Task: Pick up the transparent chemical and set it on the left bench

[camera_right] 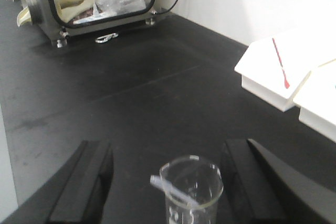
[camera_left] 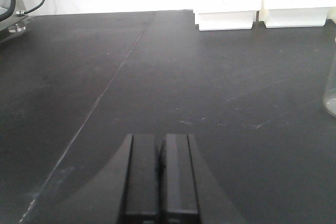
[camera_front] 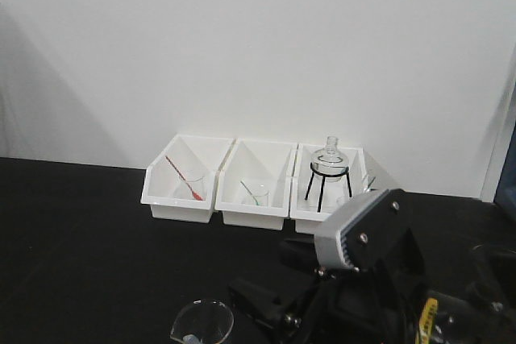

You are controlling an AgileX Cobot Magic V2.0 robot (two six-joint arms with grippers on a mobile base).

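The transparent chemical (camera_right: 190, 187) stands upright on the left bench (camera_left: 157, 77), close to its near edge, well apart from the 3 white bins (camera_front: 256, 191) along the far edge. Judged from its look, it is thin glass: light, stiff, slippery and easily cracked, best held across the straight wall below the rim with gentle pressure. The right gripper (camera_right: 170, 182) has its jaws spread wide, clear of the beaker, touching nothing. The left gripper (camera_left: 160, 177) has its fingers pressed together, holding nothing
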